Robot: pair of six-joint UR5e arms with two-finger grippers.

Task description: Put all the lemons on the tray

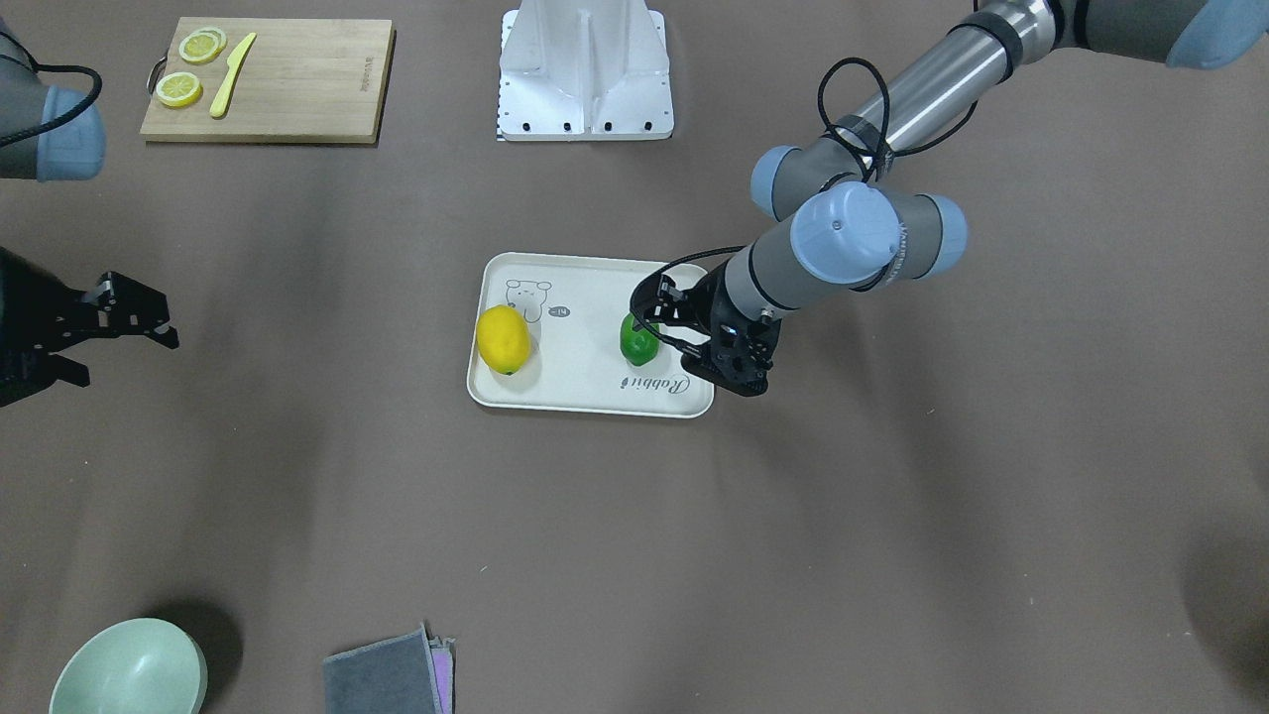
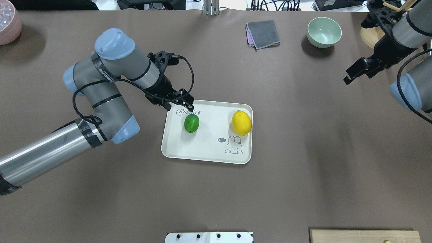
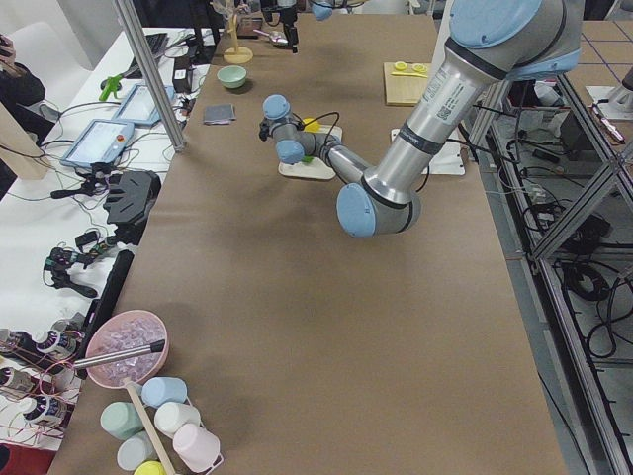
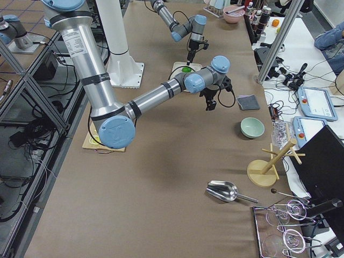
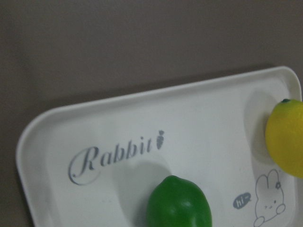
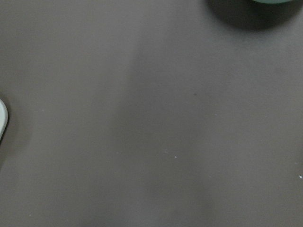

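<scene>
Green lemon [image 5: 179, 203], yellow lemon [image 5: 285, 137] on tray [image 5: 199, 113], left gripper [image 2: 180, 106], right gripper [image 2: 353, 73] both spread, empty

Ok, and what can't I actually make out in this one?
Front-facing view: the left gripper overlaps the green lemon, so contact is unreadable there.
Left wrist view: green lemon cut by the bottom edge, yellow lemon by the right edge; no fingers show.
Exterior left view: tray tiny, partly behind the left arm.
Right wrist view: bare table; bowl cut by the top edge.
</scene>
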